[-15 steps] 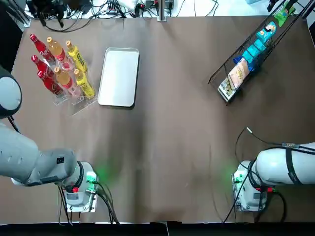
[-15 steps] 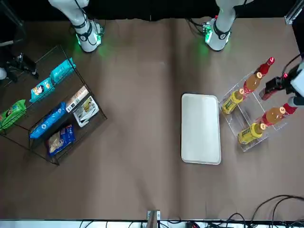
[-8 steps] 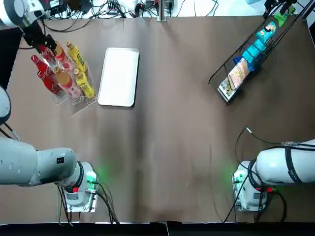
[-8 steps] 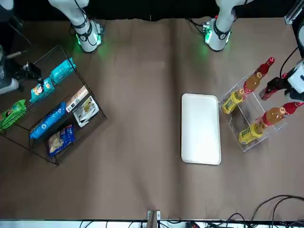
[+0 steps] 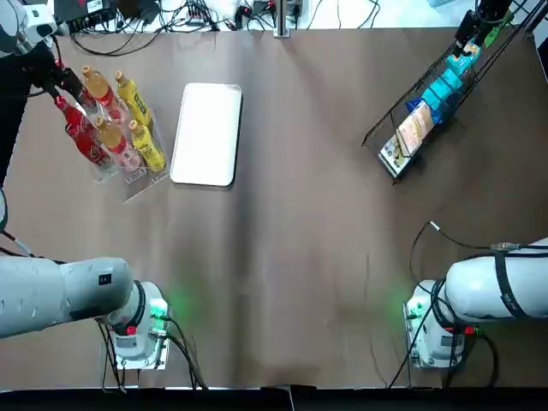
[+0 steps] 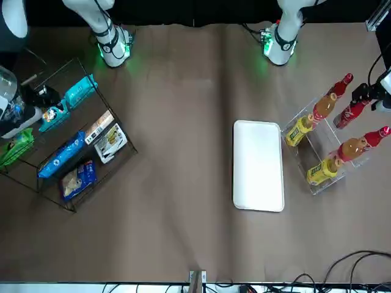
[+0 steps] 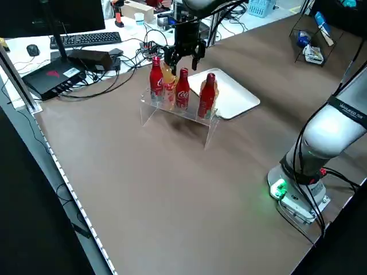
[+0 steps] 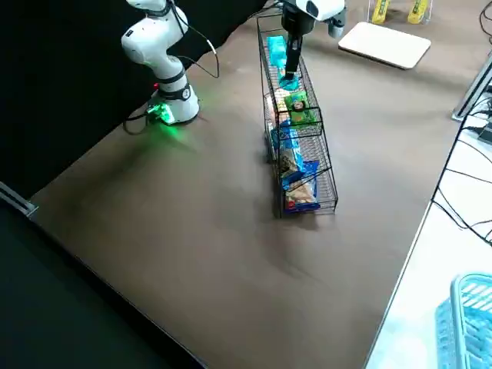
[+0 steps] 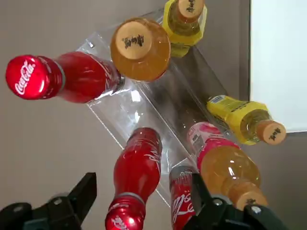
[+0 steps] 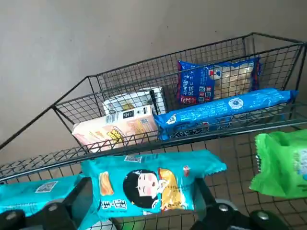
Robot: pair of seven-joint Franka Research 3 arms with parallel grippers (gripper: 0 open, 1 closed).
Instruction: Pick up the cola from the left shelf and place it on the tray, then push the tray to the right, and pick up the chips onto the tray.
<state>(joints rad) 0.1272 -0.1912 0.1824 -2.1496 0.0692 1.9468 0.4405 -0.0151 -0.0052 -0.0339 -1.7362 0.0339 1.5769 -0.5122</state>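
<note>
Three red cola bottles stand in a clear rack (image 5: 130, 177) at the table's far left, with orange and yellow bottles beside them. My left gripper (image 5: 53, 75) hangs open over the rack's far end. In the left wrist view its fingers (image 9: 79, 194) straddle the neck of one cola (image 9: 136, 167) without closing on it. The white tray (image 5: 207, 133) lies just right of the rack. My right gripper (image 5: 473, 24) is open above the wire shelf (image 5: 402, 111) at the far right, over a teal chips bag (image 10: 153, 184).
The wire shelf also holds blue, green and tan snack packs (image 10: 225, 112). Cables and equipment lie beyond the table's far edge (image 5: 171, 17). Both arm bases (image 5: 137, 330) sit at the near edge, with green lights.
My left gripper has come in over the cola rack and settled at its far end. My right gripper has come down into view above the wire shelf.
</note>
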